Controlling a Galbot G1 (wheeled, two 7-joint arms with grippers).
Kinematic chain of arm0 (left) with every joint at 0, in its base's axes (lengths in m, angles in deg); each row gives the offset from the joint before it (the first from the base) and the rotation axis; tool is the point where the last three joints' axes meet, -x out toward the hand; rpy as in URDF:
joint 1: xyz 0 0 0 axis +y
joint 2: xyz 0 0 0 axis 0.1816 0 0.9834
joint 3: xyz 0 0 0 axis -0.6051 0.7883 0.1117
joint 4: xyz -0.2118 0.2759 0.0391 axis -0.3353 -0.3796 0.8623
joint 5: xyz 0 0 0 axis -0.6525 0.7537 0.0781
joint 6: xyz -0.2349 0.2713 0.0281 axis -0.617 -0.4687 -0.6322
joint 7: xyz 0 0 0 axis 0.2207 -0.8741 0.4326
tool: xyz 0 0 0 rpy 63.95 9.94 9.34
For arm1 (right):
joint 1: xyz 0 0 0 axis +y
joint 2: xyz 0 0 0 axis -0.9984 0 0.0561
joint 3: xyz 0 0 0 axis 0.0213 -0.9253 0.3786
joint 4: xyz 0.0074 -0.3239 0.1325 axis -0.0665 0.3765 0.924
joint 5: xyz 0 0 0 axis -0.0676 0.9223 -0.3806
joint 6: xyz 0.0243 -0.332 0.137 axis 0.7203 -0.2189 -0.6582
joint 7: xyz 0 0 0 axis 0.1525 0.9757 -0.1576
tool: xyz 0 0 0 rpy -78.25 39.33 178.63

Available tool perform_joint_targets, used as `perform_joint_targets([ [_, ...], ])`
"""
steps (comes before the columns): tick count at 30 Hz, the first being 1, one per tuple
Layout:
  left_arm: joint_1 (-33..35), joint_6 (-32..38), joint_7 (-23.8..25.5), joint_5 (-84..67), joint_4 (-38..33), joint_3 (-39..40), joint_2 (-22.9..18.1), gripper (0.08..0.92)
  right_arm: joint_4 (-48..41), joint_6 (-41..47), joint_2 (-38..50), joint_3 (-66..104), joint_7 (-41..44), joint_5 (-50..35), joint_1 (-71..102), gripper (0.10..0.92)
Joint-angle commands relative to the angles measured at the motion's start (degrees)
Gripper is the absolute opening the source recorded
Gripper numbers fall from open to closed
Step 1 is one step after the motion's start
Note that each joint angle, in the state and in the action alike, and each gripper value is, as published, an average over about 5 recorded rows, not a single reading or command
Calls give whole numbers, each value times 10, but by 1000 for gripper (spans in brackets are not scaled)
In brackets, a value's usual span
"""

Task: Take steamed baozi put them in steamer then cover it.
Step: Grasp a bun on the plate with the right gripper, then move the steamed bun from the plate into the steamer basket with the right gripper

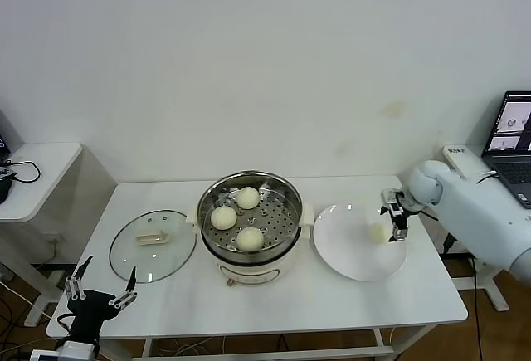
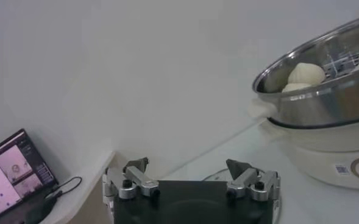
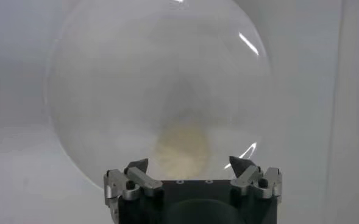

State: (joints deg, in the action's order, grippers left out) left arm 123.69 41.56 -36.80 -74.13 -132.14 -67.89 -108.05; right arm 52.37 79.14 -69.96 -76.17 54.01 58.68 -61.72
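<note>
The steamer (image 1: 284, 188) stands mid-table with three steamed baozi (image 1: 223, 217) on its perforated tray. Another baozi (image 1: 377, 231) lies on the white plate (image 1: 348, 253) to the right. My right gripper (image 1: 397, 230) hovers open just beside and above this bun; the right wrist view shows the bun (image 3: 182, 146) between the spread fingers of that gripper (image 3: 189, 164). The cover (image 1: 153, 245), a glass lid with a cream handle, lies flat to the left of the steamer. My left gripper (image 1: 106, 276) waits open at the table's front left corner, empty (image 2: 187, 165), with the lid ahead of it.
A small side table (image 1: 33, 170) with cables stands at the far left. A laptop (image 1: 514, 133) sits on a stand at the far right. The wall runs close behind the table.
</note>
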Motion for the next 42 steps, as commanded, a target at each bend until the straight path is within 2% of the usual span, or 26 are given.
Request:
perform_joint_targets([
  [1,0,0,0,0,1,1,0,823,-67,-14,-36,30,-9,33,28,823],
  [18,0,1,1,1,1,1,-3,823,-87,-18,-53,44,-22,51,28,783],
  [30,2,2,1,1,-3,-1,-4,823,-80,-15,-53,43,-17,49,23,630],
  [42,0,2,1,0,-3,-2,-1,823,20,28,3,-18,19,-28,-51,570],
])
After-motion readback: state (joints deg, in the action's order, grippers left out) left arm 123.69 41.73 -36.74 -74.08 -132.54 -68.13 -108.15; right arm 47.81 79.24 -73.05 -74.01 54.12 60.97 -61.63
